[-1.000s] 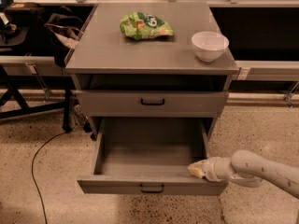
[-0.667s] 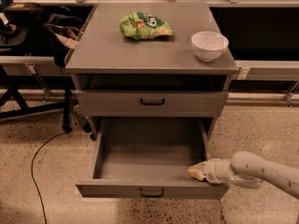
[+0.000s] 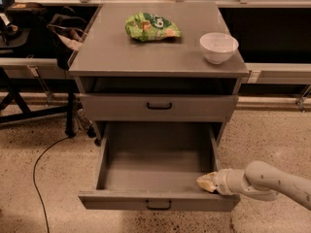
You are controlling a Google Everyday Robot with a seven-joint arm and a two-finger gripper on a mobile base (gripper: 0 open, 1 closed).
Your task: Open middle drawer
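The middle drawer (image 3: 121, 201) is pulled far out of the grey cabinet (image 3: 146, 57). Its grey box interior is empty, and a small dark loop handle (image 3: 159, 205) sits on its plain front. My gripper (image 3: 206, 182) reaches in from the right on a pale arm (image 3: 272, 181). It is at the drawer's front right corner, just behind the front panel and against the right wall. A shut grey drawer (image 3: 116, 107) with a like handle sits above the open one. Any drawer below is hidden by the open one.
A green chip bag (image 3: 151, 27) and a white bowl (image 3: 218, 46) sit on the cabinet top. A dark bag (image 3: 65, 33) and black stand legs (image 3: 19, 108) are at the left. A black cable (image 3: 41, 169) runs over the speckled floor.
The middle drawer has slid a little further out toward the camera, and my gripper has moved with it at the front right corner.
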